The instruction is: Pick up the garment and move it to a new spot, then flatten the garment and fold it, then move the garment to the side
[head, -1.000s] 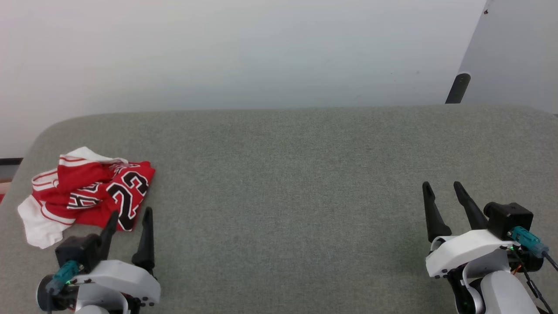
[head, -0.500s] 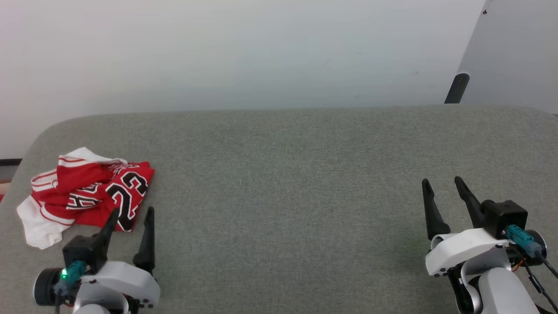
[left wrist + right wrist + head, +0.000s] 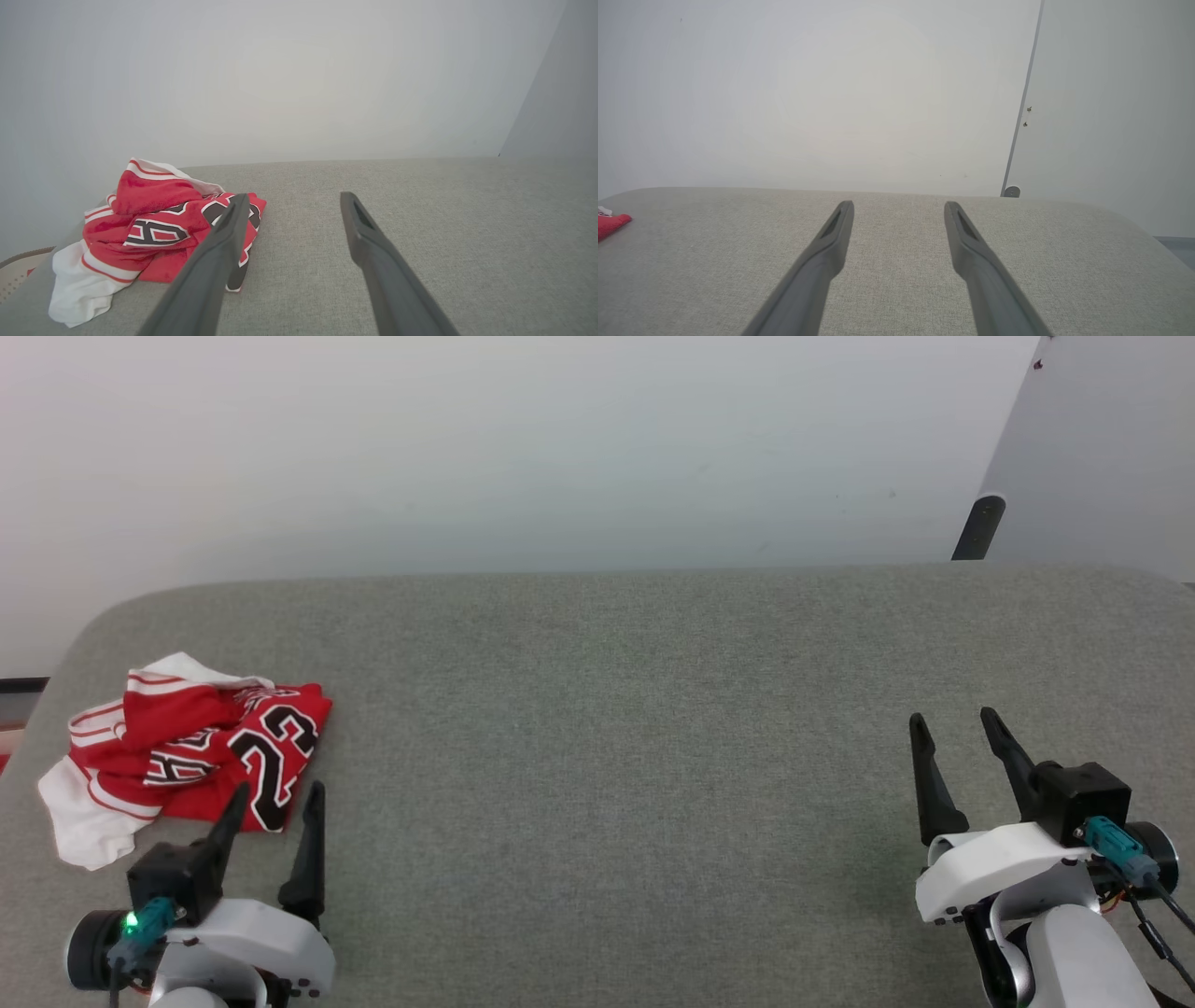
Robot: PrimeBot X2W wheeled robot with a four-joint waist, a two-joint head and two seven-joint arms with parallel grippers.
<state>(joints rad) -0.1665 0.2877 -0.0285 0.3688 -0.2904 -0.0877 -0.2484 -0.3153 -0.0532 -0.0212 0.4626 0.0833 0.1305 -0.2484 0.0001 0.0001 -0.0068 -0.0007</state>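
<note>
Garment (image 3: pixel 177 756) crumpled on grey surface (image 3: pixel 607 728); "23" legible, other lettering folded under, unreadable; left gripper (image 3: pixel 281 788) spread, empty, just beside garment; right gripper (image 3: pixel 952 716) spread, empty, well apart from garment.

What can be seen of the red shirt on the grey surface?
The garment is a red jersey-like shirt of soft cloth, with white sleeve ends, red-and-white stripes and black, white-outlined "23" and letters. It lies crumpled in a heap at the left end of the grey fabric surface. The open left claw is close before it; contact is unclear.
</note>
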